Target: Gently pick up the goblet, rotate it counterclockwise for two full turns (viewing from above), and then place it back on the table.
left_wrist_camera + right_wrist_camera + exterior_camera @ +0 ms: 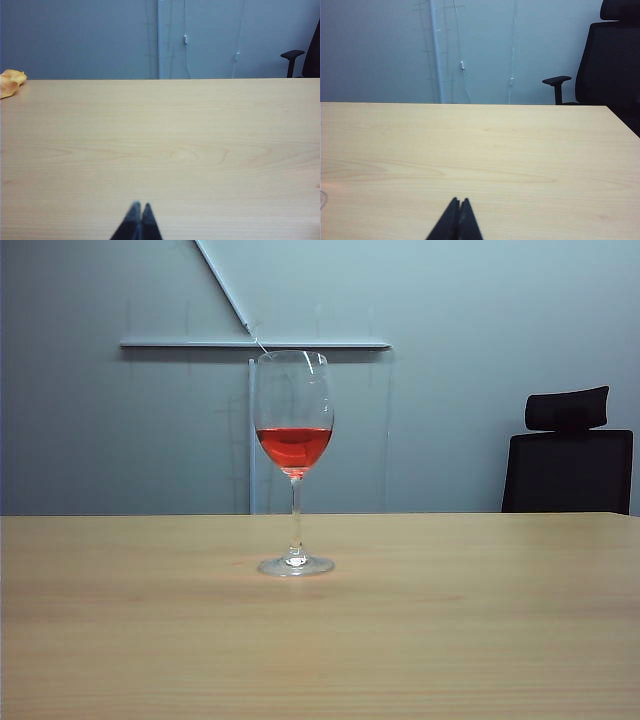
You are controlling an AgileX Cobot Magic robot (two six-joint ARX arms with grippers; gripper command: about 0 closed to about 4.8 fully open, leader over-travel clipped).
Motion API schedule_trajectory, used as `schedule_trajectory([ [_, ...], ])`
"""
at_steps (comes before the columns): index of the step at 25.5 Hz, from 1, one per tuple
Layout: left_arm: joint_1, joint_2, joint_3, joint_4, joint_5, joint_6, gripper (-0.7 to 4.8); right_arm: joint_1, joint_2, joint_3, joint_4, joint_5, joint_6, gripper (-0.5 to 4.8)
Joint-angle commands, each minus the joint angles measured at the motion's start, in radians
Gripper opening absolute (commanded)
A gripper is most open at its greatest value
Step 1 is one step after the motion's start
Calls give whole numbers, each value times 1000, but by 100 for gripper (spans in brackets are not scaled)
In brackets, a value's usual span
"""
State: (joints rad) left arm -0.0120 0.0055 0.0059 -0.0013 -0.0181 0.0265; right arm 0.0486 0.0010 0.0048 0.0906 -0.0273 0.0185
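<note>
Bare table (480,640) all around the lone upright goblet (294,465)

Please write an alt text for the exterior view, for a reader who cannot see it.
A goblet holding some red liquid stands upright on a bare beige table. Behind it are a grey wall and a black chair; no pincer appears.

Clear glossy glass goblet (294,455) on smooth matt pale wood-grain table (480,620); black matt claws.

A goblet (294,465) of red liquid stands mid-table (480,620); a crumpled yellow object (10,82) lies near the far edge.
</note>
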Motion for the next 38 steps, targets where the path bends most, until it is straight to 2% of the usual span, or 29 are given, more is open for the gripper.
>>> schedule_trajectory([
  [1, 0, 0, 3, 9, 3, 0, -5, 0, -2, -4, 18, -1, 0, -9],
  [7, 0, 0, 3, 9, 3, 0, -5, 0, -2, -4, 19, -1, 3, -9],
  [8, -1, 1, 3, 10, 3, 0, -5, 0, -2, -4, 23, -6, 52, -9],
  [9, -3, 27, 3, 13, 3, 0, -5, 0, -2, -4, 45, -97, 172, -8],
  [10, -7, 56, 3, 16, 3, 0, -5, 1, -1, -4, 66, -170, 240, 1],
  [13, -25, 151, 3, 16, 3, 0, -5, 9, 2, 5, 94, -307, 359, 0],
  [19, -93, 251, 3, 4, 3, 0, -5, 116, 43, 49, 63, -315, 430, 4],
  [20, -121, 251, 3, 1, 3, 0, -5, 193, 93, 75, 64, -303, 429, 14],
  [22, -162, 251, 3, 2, 3, 0, -5, 320, 198, 111, 76, -180, 418, 48],
  [25, -211, 251, 3, 2, 3, 0, -5, 483, 367, 145, 167, -47, 341, 136],
  [27, -245, 250, 3, 2, 3, 0, -5, 586, 504, 156, 280, 42, 258, 199],
  [30, -311, 250, 3, 2, 3, 0, -5, 713, 733, 164, 511, 159, 179, 343],
  [31, -331, 249, 3, 1, 3, 0, -5, 749, 828, 166, 614, 206, 172, 363],
  [33, -386, 245, 3, 1, 3, 0, -5, 791, 1044, 187, 812, 242, 155, 369],
  [35, -434, 240, 3, 2, 3, 0, -5, 792, 1311, 249, 1007, 215, 154, 376],
  [38, -460, 236, 3, 2, 3, 0, -5, 792, 1524, 331, 1139, 209, 134, 383],
])
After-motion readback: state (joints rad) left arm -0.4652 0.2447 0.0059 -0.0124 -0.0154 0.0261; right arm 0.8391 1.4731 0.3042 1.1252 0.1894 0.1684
